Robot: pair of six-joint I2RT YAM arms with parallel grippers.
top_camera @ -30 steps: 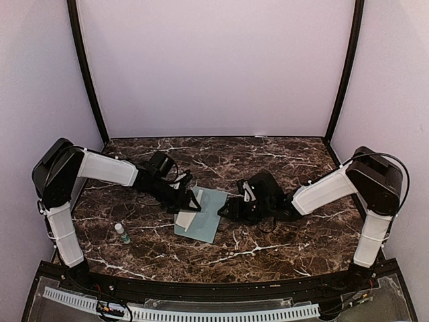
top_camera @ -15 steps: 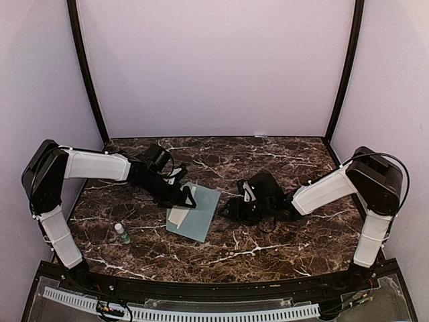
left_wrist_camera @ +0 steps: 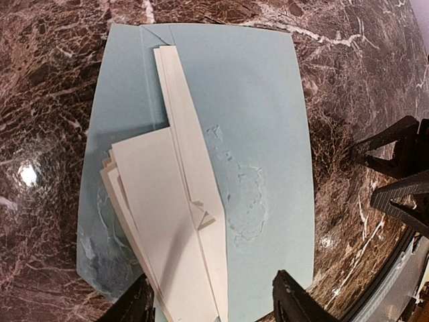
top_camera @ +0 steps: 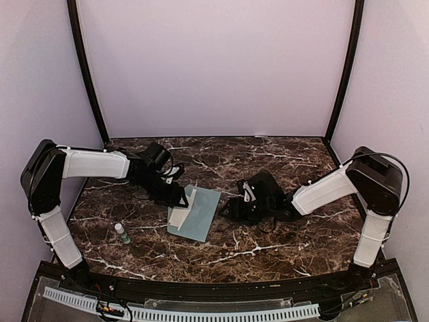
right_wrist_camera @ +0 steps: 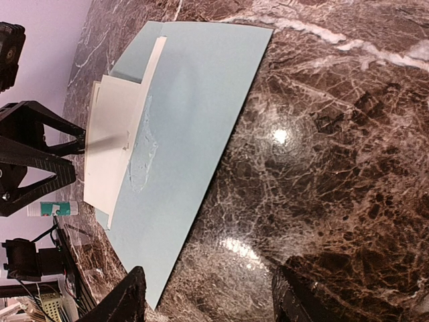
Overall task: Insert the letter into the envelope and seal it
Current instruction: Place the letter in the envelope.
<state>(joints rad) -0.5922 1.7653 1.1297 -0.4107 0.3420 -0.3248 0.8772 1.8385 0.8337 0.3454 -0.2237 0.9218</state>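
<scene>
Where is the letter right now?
In the top view, the folded letter lies on the left part of the envelope, beside the left gripper.

Folded letter (left_wrist_camera: 171,215) atop envelope (left_wrist_camera: 265,107) — marble table (left_wrist_camera: 40,80)

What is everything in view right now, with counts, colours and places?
oblong paper envelope: one, pale teal, flat on the middle of the table, between the two grippers.
folded paper letter: one, cream-white, lying along the envelope's left part, within its edges; I cannot tell whether it is tucked inside.
small bottle: one, white with a teal-green band, near-left area of the table, apart from the envelope.
marble-patterned table: one, dark brown with white veins, under everything.
enclosure walls: three, pale lilac, behind and at both sides.
left gripper: one, black, open, at the letter's end.
right gripper: one, black, open, just right of the envelope.
</scene>
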